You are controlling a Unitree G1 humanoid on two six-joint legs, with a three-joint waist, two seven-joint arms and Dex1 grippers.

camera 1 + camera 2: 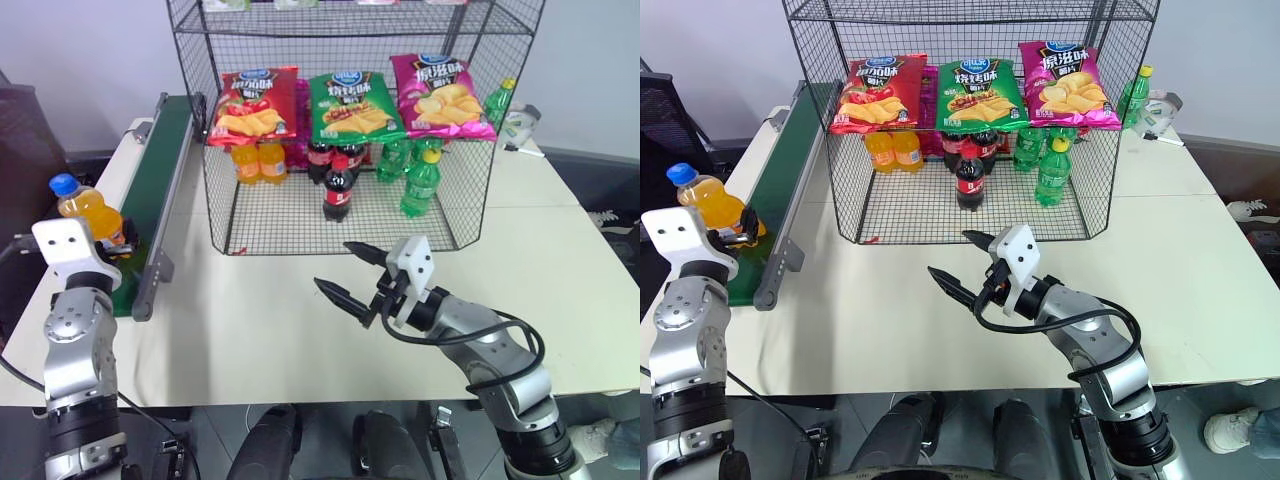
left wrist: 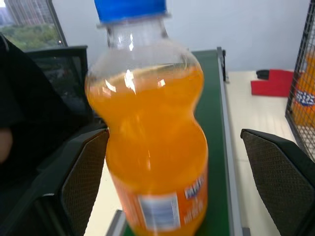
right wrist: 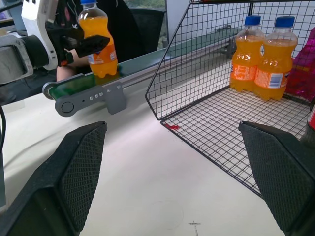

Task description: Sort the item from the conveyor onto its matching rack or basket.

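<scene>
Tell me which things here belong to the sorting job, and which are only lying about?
Belong to the job:
- orange soda bottle
- conveyor
- rack
- left gripper

Only lying about:
- cola bottle
- green soda bottles
- crisp bags

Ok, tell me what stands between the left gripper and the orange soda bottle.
Nothing visible. The orange soda bottle stands on the conveyor between the fingers of the open left gripper, pads on either side.

Bright, even light; the close orange bottle (image 2: 150,132) blurs.
</scene>
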